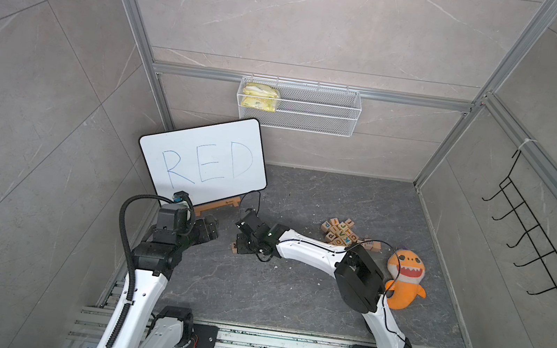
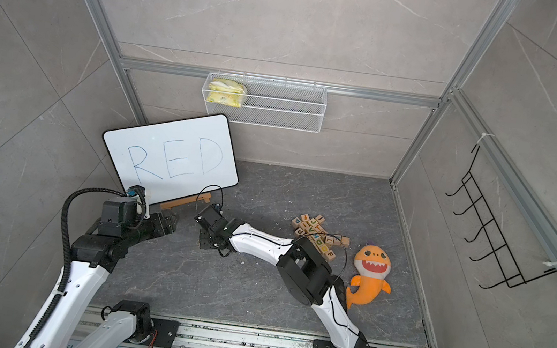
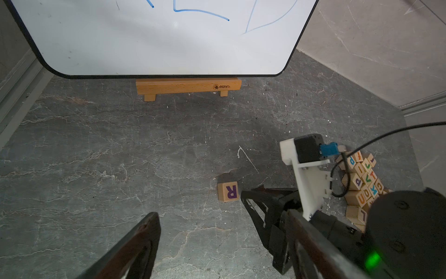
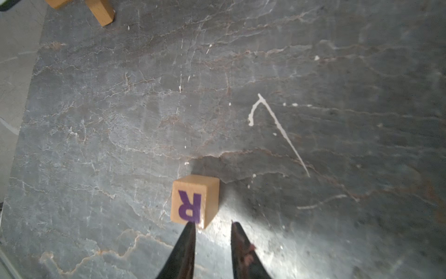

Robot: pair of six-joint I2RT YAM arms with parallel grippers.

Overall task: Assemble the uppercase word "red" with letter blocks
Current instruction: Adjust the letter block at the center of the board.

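Right gripper [image 4: 212, 225]: jaws a narrow gap apart with nothing between them, low over the floor, tips aimed left at the R block.
Fingertip [image 4: 188, 239]: one tip meets the block's edge in the right wrist view (touching or just short, I cannot tell). The other tip sits clear of the block.
R block [image 4: 193, 203]: flat on the floor [image 4: 120, 120] with the purple R face up, outside the jaws and ungripped. It lies left of centre, nearer than the stand and well left of the pile.
Left gripper [image 3: 222, 215]: jaws wide apart and empty, above the floor at the left, just near of the stand. It points right toward the R block, close to it but not touching.
Right arm [image 1: 311, 248]: reaches from the near-right base across to the left, covering part of the pile in both top views.
Pile [image 1: 344, 233]: the other letter blocks, jumbled close together right of centre, just left of the shark.
Shark [image 1: 405, 272]: orange plush lying at the right, beside the right arm's elbow.
Board [image 1: 203, 161]: white with "RED" handwritten in blue, propped on a wooden stand [image 3: 188, 87] at the far left.
Basket [image 1: 314, 113]: white mesh on the far wall, with a yellow packet [image 1: 258, 96] at its left end.
Rack [image 1: 534, 245]: black wire hooks on the right wall.
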